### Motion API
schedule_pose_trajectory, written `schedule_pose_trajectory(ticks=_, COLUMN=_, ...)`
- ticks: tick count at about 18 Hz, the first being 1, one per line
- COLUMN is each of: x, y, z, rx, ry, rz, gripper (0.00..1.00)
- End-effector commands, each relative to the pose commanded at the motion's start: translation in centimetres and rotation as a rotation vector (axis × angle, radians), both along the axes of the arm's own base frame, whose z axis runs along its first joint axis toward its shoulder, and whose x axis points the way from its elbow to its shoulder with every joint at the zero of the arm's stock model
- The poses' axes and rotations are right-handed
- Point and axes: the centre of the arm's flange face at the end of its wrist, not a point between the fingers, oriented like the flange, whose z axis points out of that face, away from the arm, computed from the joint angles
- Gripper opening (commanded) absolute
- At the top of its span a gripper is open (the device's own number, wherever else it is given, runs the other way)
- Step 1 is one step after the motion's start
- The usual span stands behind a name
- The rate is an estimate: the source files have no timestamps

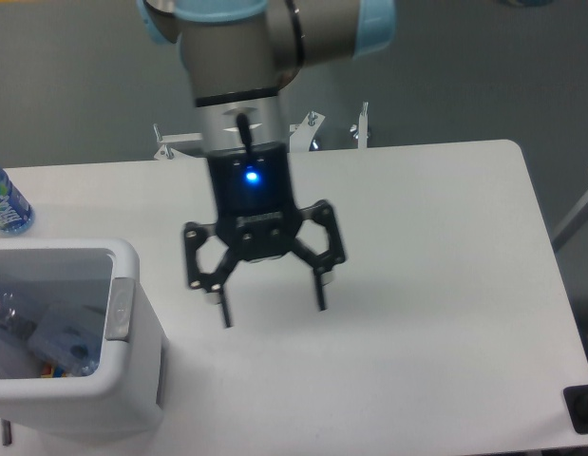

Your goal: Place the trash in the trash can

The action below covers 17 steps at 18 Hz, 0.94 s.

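The gripper (pixel 272 315) hung spread and empty, right of the bin (pixel 132 380). Wrapper (pixel 9 313) and clear plastic lay inside the bin; a bottle still stood on the table beyond it, so the task looked unfinished.

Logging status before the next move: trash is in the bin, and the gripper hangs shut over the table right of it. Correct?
Not quite. The camera view shows the gripper open, fingers spread wide, not shut. The rest holds: it hangs over the table right of the bin, with trash inside.
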Motion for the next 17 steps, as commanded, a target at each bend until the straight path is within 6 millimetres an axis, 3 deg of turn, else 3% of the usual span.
schedule_pose_trajectory(ticks=5, x=0.0, y=-2.7, z=-1.6, rx=-0.288, ry=0.072, rz=-0.123, gripper=1.00)
schedule_pose_trajectory(ticks=9, x=-0.5, y=-5.0, z=-1.3, rx=-0.468, ry=0.116, rz=-0.239, gripper=1.00)
schedule_pose_trajectory(ticks=13, x=-1.7, y=-8.2, z=0.2, rx=-0.517, ry=0.115, rz=-0.283, gripper=1.00)
schedule_pose_trajectory(ticks=17, x=-2.5, y=-9.1, z=0.8, rx=-0.506, ry=0.117, rz=-0.266, gripper=1.00)
